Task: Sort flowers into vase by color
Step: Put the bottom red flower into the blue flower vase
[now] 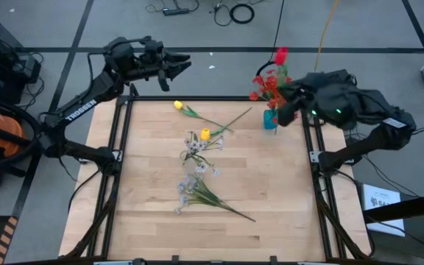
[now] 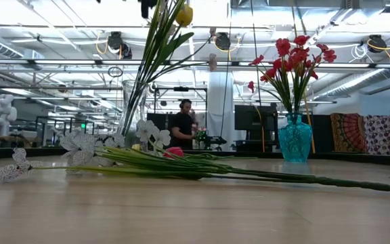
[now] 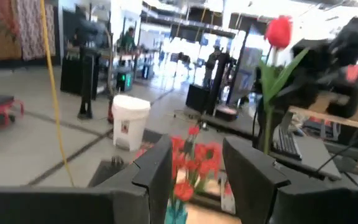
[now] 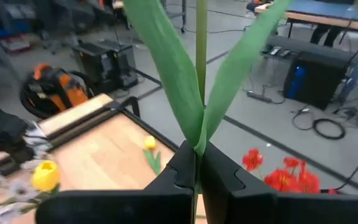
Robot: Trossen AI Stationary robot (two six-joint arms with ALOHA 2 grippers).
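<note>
My right gripper [image 4: 196,171] is pinched tight on the thin green stalk of a red tulip [image 1: 281,55], holding it up beside the small teal-blue vase [image 1: 270,119], which already carries red blossom stems [image 1: 268,83]. My left gripper [image 1: 181,65] waits with its fingers apart and holds nothing, past the table's far edge. Yellow tulip stems [image 1: 178,106] and pale white sprays [image 1: 192,144] lie on the wooden table [image 1: 285,199] between both grippers.

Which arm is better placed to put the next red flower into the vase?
The right arm. Its claw is shut on a red tulip beside the teal vase. The left claw is open, holding nothing, beyond the table's far edge.
</note>
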